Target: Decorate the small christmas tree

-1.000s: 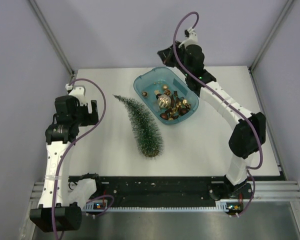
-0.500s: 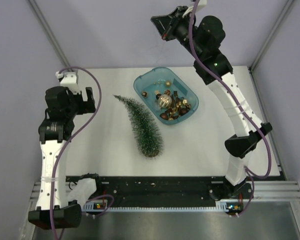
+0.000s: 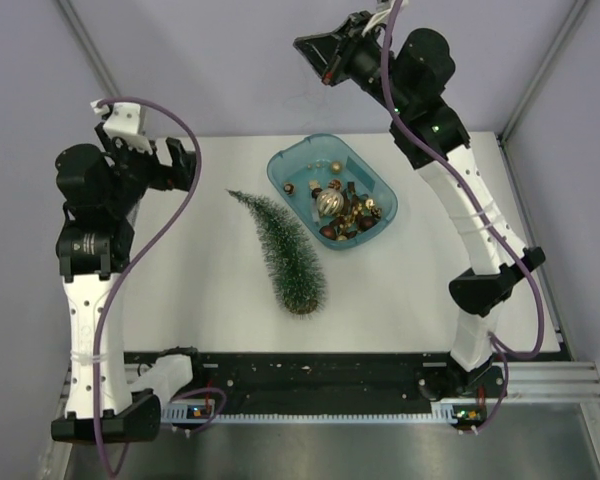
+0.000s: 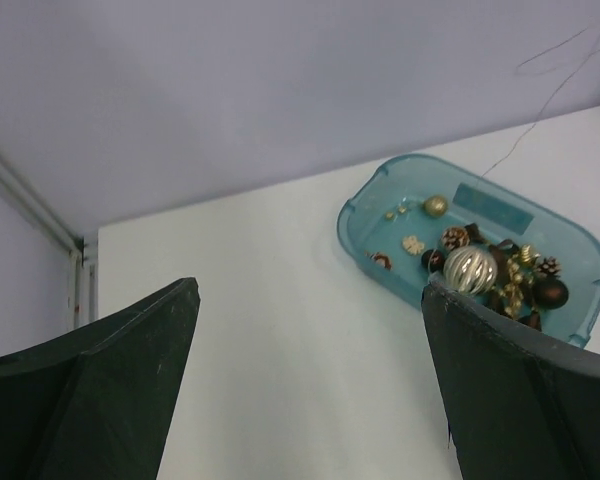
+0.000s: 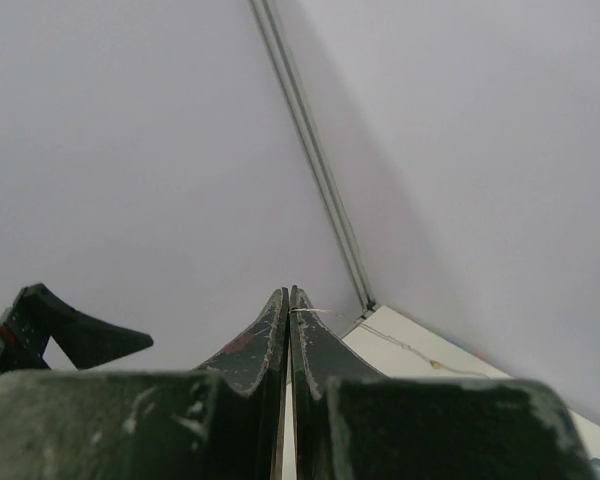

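Found the left gripper (image 4: 305, 300) spread to its widest, dark wedge-shaped fingers (image 4: 110, 380) framing bare bench (image 3: 210, 290) with nothing between them. Placed it above the bench's left side, apart from the tree. Found the right gripper (image 5: 288, 292) pressed together, tips meeting, held high beyond the far end of the tray. Made out a hair-thin thread (image 5: 380, 340) at those tips, but could not tell whether pinched or merely passing.

Located the small christmas tree (image 3: 288, 250) standing upright mid-bench between the arms. Noted its tip (image 3: 235, 195) aimed far-left, its wooden disc base (image 3: 302, 308) down on the bench, and its flank just beside the teal tray (image 3: 276, 180).

Judged the tree light and easy to lift. Took the frosted bristles for soft and springy, likely to give under a squeeze and let the cone twist or slip. Reckoned the surest hold low down — on the hard round disc or the trunk just above it. Trusted the slim tip least, as too thin and bendy.

Read the tray as smooth translucent plastic with rounded corners. Saw inside it a ribbed silver ball (image 4: 470, 270), glossy gold and brown baubles and small pine cones (image 4: 455, 238) — round, slick things, probably prone to roll. Took the bench for matt white and flat.
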Motion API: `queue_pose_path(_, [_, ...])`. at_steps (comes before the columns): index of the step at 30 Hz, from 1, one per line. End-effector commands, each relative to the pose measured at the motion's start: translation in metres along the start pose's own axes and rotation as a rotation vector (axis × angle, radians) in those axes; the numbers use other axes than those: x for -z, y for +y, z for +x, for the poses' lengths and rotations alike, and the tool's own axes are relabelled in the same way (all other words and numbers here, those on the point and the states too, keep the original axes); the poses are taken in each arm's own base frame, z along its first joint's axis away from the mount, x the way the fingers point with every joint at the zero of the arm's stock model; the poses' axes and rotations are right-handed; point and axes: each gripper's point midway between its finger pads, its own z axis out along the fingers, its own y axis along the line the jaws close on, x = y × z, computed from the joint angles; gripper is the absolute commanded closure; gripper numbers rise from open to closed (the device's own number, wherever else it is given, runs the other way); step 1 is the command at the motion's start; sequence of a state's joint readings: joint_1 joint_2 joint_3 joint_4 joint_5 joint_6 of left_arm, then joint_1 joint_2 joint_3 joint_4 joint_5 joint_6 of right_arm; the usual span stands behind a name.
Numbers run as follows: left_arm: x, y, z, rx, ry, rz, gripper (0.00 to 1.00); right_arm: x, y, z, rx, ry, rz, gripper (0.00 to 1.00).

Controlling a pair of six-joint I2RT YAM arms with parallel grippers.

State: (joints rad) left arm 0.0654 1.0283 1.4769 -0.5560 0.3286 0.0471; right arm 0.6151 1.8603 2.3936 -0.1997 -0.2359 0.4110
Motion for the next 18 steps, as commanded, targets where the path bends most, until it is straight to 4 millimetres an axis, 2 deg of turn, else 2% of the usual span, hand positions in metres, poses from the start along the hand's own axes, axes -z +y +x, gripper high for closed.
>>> queue_pose_path(1, [-0.001,-0.034,-0.078,-0.055,-0.223,0.168,0.01,0.015,0.044,-0.041,0.028,-0.086,-0.142,1.0])
queue_pose_path(5, [-0.017,-0.04,-0.098,-0.065,-0.26,0.214,0.01,0.028,0.064,-0.057,0.039,-0.116,-0.202,1.0])
queue_pose_path(6, [-0.02,-0.051,-0.101,-0.067,-0.272,0.25,0.01,0.031,0.068,-0.063,0.044,-0.129,-0.216,1.0])
queue_pose_path(8, [-0.027,-0.059,-0.102,-0.073,-0.283,0.284,0.01,0.037,0.078,-0.073,0.044,-0.147,-0.242,1.0])
queue_pose_path(12, [-0.033,-0.095,-0.1,-0.083,-0.282,0.432,0.01,0.051,0.095,-0.095,0.048,-0.194,-0.288,1.0])
queue_pose_path(15, [-0.031,-0.129,-0.1,-0.136,-0.296,0.552,0.01,0.059,0.103,-0.101,0.043,-0.199,-0.313,1.0])
queue_pose_path(18, [-0.039,-0.148,-0.103,-0.18,-0.311,0.585,0.01,0.061,0.104,-0.098,0.036,-0.194,-0.32,1.0])
